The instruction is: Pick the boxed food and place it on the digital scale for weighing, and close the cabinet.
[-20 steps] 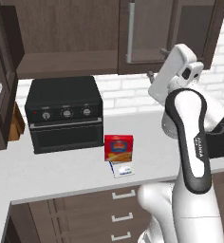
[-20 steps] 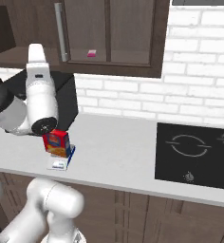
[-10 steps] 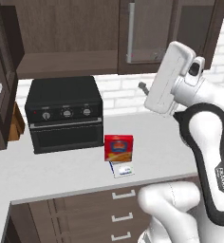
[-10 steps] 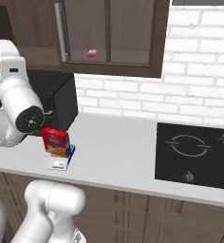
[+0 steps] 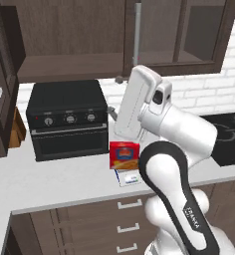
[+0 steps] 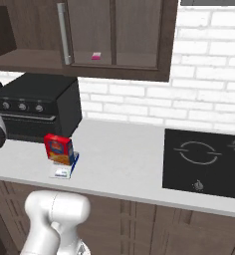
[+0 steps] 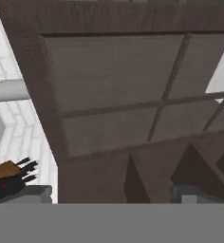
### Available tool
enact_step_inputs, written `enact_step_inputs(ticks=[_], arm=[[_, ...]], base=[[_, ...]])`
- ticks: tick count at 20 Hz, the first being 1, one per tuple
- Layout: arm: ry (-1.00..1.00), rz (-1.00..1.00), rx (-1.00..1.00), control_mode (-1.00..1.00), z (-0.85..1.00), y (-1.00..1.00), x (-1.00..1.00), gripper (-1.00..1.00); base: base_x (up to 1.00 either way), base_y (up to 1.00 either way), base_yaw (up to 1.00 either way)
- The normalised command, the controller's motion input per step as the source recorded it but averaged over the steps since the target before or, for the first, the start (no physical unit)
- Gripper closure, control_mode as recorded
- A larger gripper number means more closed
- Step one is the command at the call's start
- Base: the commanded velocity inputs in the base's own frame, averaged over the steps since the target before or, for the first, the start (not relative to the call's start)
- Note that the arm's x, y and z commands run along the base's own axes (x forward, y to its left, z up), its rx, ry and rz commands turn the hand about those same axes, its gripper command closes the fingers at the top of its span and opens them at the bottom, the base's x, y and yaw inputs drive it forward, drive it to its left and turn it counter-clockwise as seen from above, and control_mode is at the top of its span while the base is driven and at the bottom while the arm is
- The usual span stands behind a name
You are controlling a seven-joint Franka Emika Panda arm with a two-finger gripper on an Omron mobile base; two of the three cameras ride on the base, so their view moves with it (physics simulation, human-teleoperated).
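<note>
A kitchen wall of white brick [image 6: 209, 99] runs behind a pale grey counter [image 6: 119, 159]. Above it hangs the cabinet [image 6: 114, 35], wide and dark brown, with glass-paned doors. Its right-hand doors are shut, with a vertical silver handle [image 6: 63, 32] on one. At the far left of the left base view a door [image 5: 2, 74] stands swung out toward the camera, and the shelf [image 5: 64, 64] behind it is bare. A tiny pink-and-white item [image 6: 95, 56] lies behind the glass in the right base view.

Below the counter are dark drawers [image 5: 124, 219] with white handles. A black cooktop [image 6: 204, 159] is set into the counter on the right. A black toaster oven [image 5: 67, 119] with three knobs stands on the left, under the cabinet.

In front of the oven, toward the counter's front edge, the box [image 5: 124, 155] stands upright on the scale [image 5: 128, 177], red face forward. The scale's white end sticks out in front of it.

The white arm [image 5: 169, 149] rises in front of the box, its hand lifted toward the cabinet. In the hand view a glass-paned door [image 7: 118, 95] is close ahead. The gripper itself shows at the bottom; by the reading its jaws are spread wide, and nothing shows in them.
</note>
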Motion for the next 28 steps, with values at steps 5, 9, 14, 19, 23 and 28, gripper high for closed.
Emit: enact_step_inputs(ticks=[5, 9, 14, 19, 23, 28], arm=[[-0.01, 0.04, 0.03, -1.00, -0.01, 0.62, -0.14, -1.00], [0.00, 0.06, 0.03, -1.00, -0.01, 0.42, -0.21, -1.00], [-0.06, 0.06, 0.00, -1.00, 0.00, 0.66, -0.27, -1.00], [-0.01, 0.09, 0.01, -1.00, -0.04, 0.98, -0.14, -1.00], [0.00, 0.12, 0.04, -1.00, -0.01, 0.99, -0.26, -1.00], [-0.04, 0.15, 0.10, -1.00, 0.00, 0.42, -0.79, -1.00]], base=[[0.00, 0.00, 0.00], [0.00, 0.00, 0.00], [0.00, 0.00, 0.00], [0.00, 0.00, 0.00], [0.00, 0.00, 0.00], [0.00, 0.00, 0.00]])
